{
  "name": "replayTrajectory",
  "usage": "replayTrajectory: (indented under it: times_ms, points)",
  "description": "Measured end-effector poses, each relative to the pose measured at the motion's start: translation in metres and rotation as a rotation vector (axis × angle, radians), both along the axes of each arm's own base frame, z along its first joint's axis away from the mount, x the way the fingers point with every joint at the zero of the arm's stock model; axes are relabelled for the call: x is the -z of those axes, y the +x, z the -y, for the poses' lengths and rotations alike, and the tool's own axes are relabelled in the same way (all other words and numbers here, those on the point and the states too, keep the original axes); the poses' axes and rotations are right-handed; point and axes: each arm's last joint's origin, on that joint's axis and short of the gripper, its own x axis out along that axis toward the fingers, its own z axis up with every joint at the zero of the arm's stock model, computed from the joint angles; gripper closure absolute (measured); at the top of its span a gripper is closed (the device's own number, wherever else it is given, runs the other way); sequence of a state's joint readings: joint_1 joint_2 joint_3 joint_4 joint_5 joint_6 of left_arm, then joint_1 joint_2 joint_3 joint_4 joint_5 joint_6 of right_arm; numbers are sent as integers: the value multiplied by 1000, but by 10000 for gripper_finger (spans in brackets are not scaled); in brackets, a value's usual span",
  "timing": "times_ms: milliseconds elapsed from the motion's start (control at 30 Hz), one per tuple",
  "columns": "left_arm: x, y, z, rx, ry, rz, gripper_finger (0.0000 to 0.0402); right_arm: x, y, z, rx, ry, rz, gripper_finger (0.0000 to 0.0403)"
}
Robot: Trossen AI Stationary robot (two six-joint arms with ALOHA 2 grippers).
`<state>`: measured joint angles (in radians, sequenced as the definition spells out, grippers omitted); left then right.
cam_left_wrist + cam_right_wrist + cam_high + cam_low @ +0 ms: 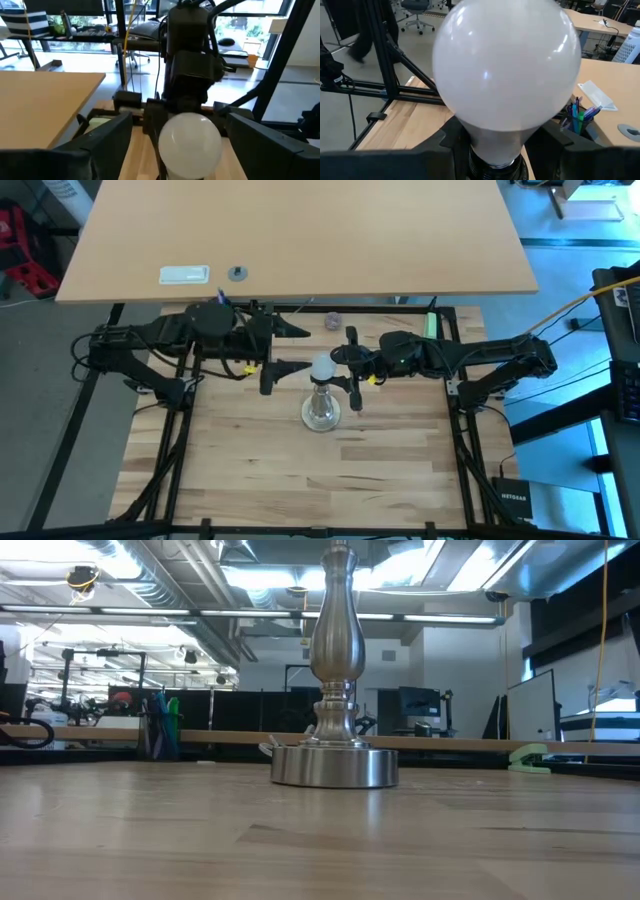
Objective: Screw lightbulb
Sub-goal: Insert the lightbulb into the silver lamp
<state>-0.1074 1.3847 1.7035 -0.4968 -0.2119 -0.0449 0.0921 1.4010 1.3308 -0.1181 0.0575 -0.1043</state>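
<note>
Upright at the tabletop's centre, the lightbulb (pixel 321 367) sits in the silver lamp stand (pixel 320 412), ready for turning. The right gripper (pixel 352 370) holds the bulb; the left gripper (pixel 268 352), spread, waits nearby.

The small white frosted lightbulb (pixel 322 368) has a smooth round globe that tapers to a narrow neck. It stands upright, globe up, just below the centre of the high view. In the right wrist view the lightbulb (pixel 506 70) fills most of the frame, with soft glints on its matte glass and its neck going down into a dark ring at the bottom edge. In the left wrist view the lightbulb (pixel 190 141) sits at bottom centre, its base cut off by the frame.
</note>
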Motion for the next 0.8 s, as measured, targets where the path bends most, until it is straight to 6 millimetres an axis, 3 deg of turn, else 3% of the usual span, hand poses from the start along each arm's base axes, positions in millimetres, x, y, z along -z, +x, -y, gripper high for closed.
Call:
replayTrajectory:
  times_ms: [367, 567, 800]
  points:
    - [23, 44, 11, 31, 72, -18, 89, 0, 0, 0, 4, 1, -2, 252]
    - [28, 40, 7, -74, 60, -78, 94, 0, 0, 1, 13, 1, -1, 252]
    - [28, 41, 8, -60, 44, -79, 118, 0, 0, 1, 12, 4, -2, 246]
